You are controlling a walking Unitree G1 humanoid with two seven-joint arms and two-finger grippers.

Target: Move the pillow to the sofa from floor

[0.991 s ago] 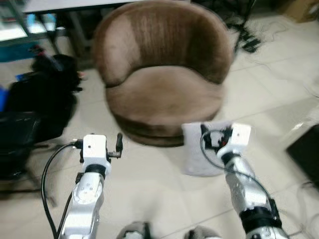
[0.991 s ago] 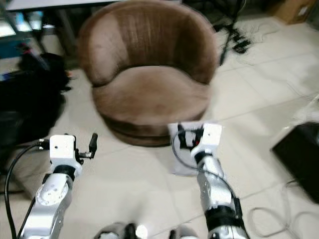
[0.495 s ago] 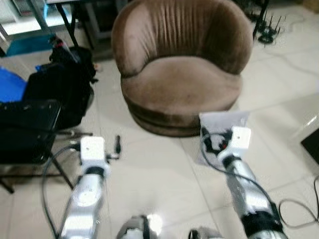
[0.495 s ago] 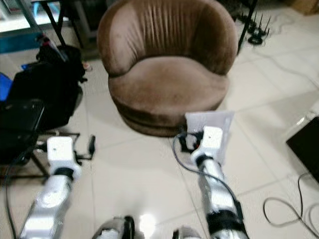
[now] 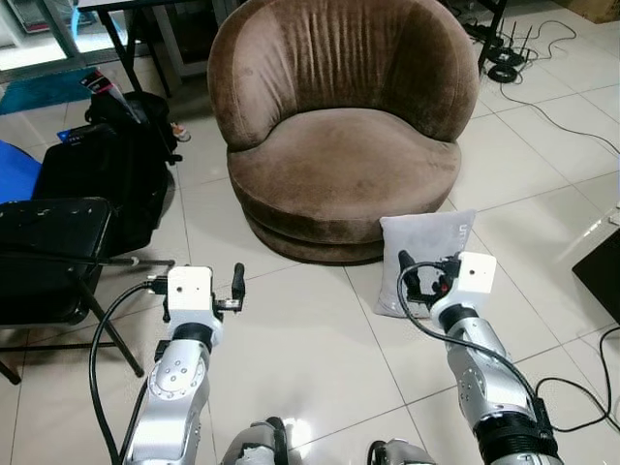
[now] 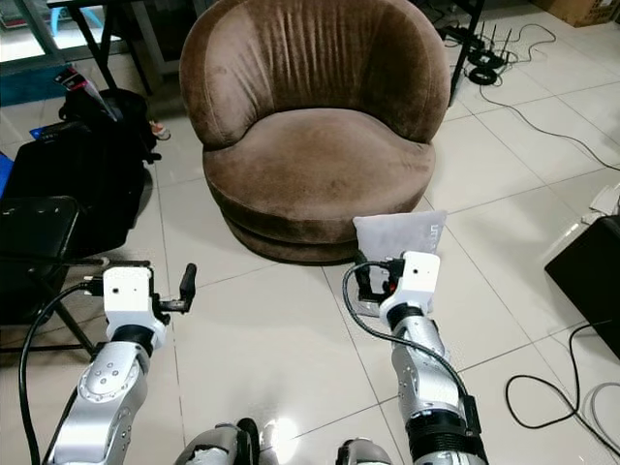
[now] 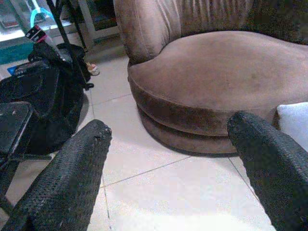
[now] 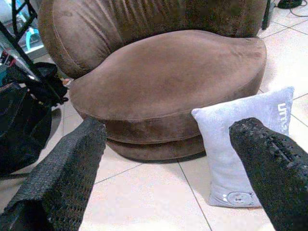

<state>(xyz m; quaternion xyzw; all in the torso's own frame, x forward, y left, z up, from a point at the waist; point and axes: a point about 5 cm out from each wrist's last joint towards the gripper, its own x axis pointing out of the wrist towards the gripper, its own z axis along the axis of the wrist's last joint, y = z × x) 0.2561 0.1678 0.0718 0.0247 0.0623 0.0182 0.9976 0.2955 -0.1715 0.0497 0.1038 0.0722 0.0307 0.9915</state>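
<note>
Step in hand appeared to be the approach — nothing grasped. The pale grey square fabric pillow (image 5: pixel 423 260) stood upright on the tiled floor (image 5: pixel 310 339), leaning against the front base of the round brown velvet sofa (image 5: pixel 341 145), toward its right side. Cover smooth, small printed mark along one edge. Right gripper (image 8: pixel 159 168) was near the pillow, fingers spread wide; left gripper (image 7: pixel 168 168) likewise apart, empty. Next move probably needs the right gripper lowered onto the pillow's top edge.
</note>
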